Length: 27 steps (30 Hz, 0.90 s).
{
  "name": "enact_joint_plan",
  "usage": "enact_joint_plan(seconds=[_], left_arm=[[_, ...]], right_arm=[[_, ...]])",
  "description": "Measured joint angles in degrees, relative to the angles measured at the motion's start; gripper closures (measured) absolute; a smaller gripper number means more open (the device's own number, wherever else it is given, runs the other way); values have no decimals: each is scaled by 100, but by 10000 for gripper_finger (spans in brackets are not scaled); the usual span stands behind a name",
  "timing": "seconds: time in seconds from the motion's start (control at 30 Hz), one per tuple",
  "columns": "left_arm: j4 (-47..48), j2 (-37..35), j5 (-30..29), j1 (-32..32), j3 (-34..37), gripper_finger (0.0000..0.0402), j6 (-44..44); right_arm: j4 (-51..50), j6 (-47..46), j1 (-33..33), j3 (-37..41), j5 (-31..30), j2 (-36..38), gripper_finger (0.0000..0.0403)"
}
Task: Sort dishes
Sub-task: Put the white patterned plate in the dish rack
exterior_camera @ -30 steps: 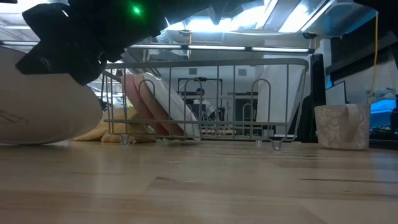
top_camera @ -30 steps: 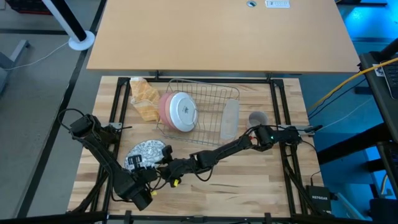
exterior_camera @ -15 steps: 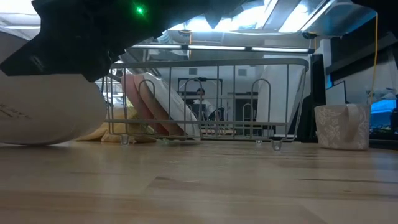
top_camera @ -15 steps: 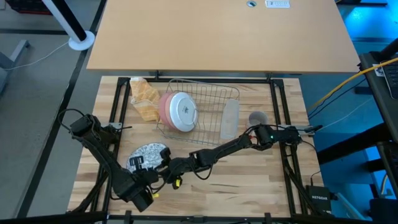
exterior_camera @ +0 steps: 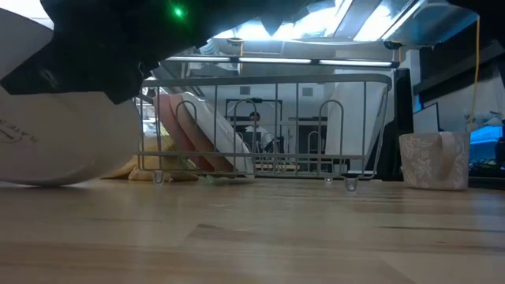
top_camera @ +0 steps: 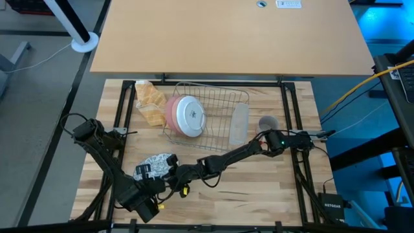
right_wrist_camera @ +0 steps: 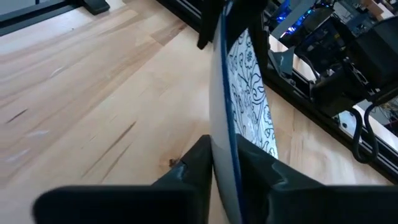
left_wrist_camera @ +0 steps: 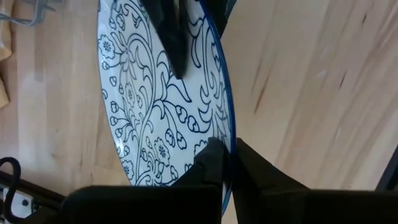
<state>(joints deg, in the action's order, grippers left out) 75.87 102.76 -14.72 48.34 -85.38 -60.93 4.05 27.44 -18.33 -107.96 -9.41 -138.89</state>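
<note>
The plate (top_camera: 154,163) with the blue pattern stands tilted on edge at the table's near left, between my two grippers. Its patterned face (left_wrist_camera: 155,106) shows in the left wrist view and its white underside (exterior_camera: 55,134) in the low view. My left gripper (left_wrist_camera: 225,163) is shut on its rim. My right gripper (right_wrist_camera: 225,163) reaches in from the right and is closing on the rim at another place. Pink dishes (top_camera: 173,113) and a white-backed plate (top_camera: 191,115) stand on edge in the wire rack (top_camera: 217,103). A grey mug (top_camera: 268,123) stands right of the rack. My left gripper pinches the plate's rim (left_wrist_camera: 229,140) between its two fingers, one on the patterned face and one on the underside. The fingers come steeply from above. The plate is tilted up on edge; whether its lower rim touches the table I cannot tell. My right gripper has the plate's rim (right_wrist_camera: 221,134) between its two fingers, one on each face. It comes nearly level from the table's right side. The plate stands edge-on between the fingers.
A yellow-tan cloth (top_camera: 150,102) lies left of the rack. A clear, long object (top_camera: 239,124) lies at the rack's right side. Bare wood (top_camera: 259,181) lies along the near right. Black frame rails (top_camera: 294,155) run along both table sides.
My left gripper has risen a little and drawn toward the near edge with the plate's rim. The plate has tipped up steeper on edge, showing narrower from above and taller in the low view. My right gripper has shifted a little and turned.
</note>
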Motion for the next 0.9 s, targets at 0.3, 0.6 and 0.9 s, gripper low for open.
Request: enact_joint_plan(seconds=[0.3,0.6,0.9], left_arm=[[36,0,13,4,-99,401,149],[-61,0,55,2,-101,337,157],[-128,0,40,-33,21,259,288]], right_arm=[[19,67,-13,0,0,0,367],[231,-7,-59,9,2,0,369],[356,-26,-232,9,-56,0,371]])
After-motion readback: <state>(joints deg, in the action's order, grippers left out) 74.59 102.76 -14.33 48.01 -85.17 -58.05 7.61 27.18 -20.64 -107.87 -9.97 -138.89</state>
